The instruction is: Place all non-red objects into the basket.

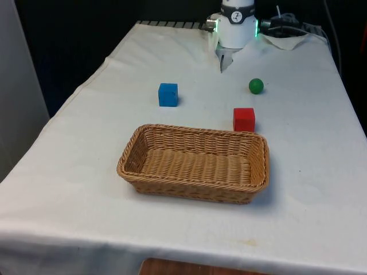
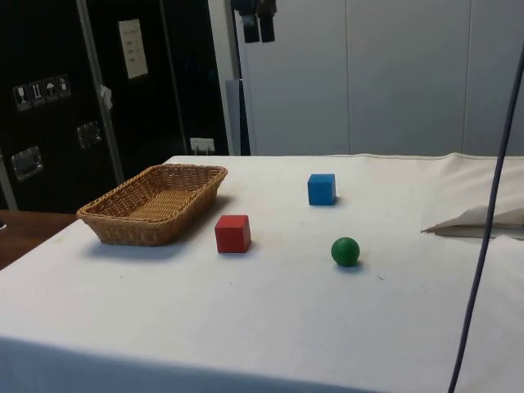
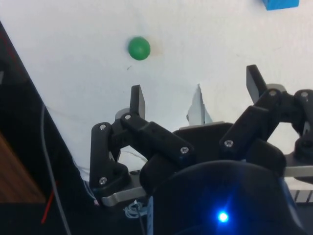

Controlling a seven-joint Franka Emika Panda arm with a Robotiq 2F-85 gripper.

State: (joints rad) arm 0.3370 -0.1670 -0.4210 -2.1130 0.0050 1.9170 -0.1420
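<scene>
We read this as the very start of the job: nothing non-red lies in the basket (image 1: pixel 194 163) yet, and our end effector (image 3: pixel 195 95) hangs high above the desk (image 1: pixel 86 189) with its fingers spread wide and nothing between them. In the side view the end effector (image 2: pixel 259 24) sits at the upper edge, well clear of every object.

Going across the front view from its left, the wicker basket stands nearest that camera, well apart from the end effector and far below it. The blue cube (image 1: pixel 168 94) rests on the cloth beyond the basket, below the end effector and off to one side. The red cube (image 1: pixel 243 119) sits just beside the basket's far rim; we judge it should stay put. The green ball (image 1: pixel 256 86) lies past the red cube, and from the wrist it shows below and ahead of the open fingers.

Next, we judge, a descent over either the ball or the blue cube, fingers centred around it before closing. The ball may roll if nudged.
</scene>
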